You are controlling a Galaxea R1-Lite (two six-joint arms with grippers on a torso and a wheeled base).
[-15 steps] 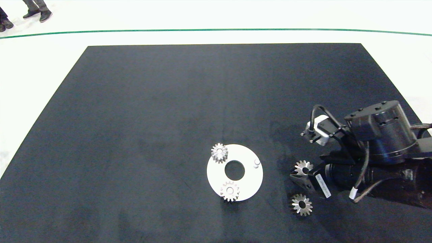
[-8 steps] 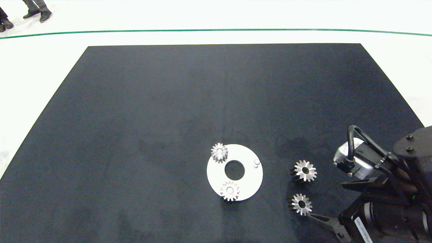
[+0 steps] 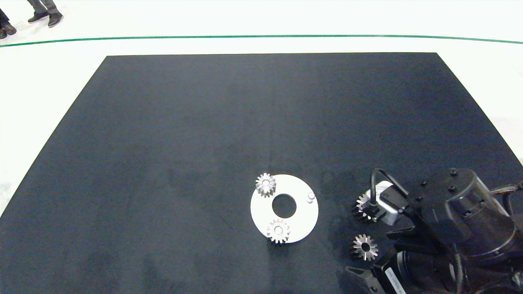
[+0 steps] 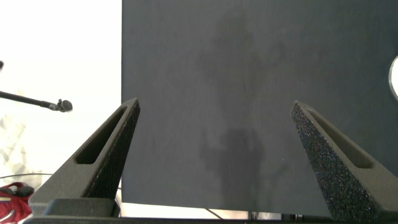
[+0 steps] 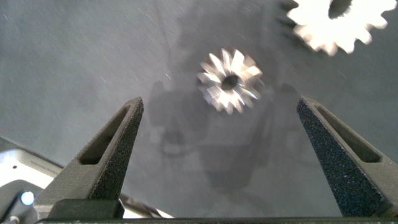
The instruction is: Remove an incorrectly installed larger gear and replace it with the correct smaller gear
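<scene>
Black mat (image 3: 204, 122) on a pale floor, a person's shoes (image 3: 45, 17) at the far left corner. Only its own wrist camera shows the left gripper (image 4: 214, 104), fingers spread over the mat's edge. Head view count, four gears: two seated on the white disc (image 3: 302, 220) beside one bare peg (image 3: 311, 197), then two loose on the mat to its right. These are the larger gear (image 3: 360, 204), half hidden under the right arm, and the smaller gear (image 3: 365, 246), which the right wrist view shows between the spread fingers of the right gripper (image 5: 219, 102), untouched.
</scene>
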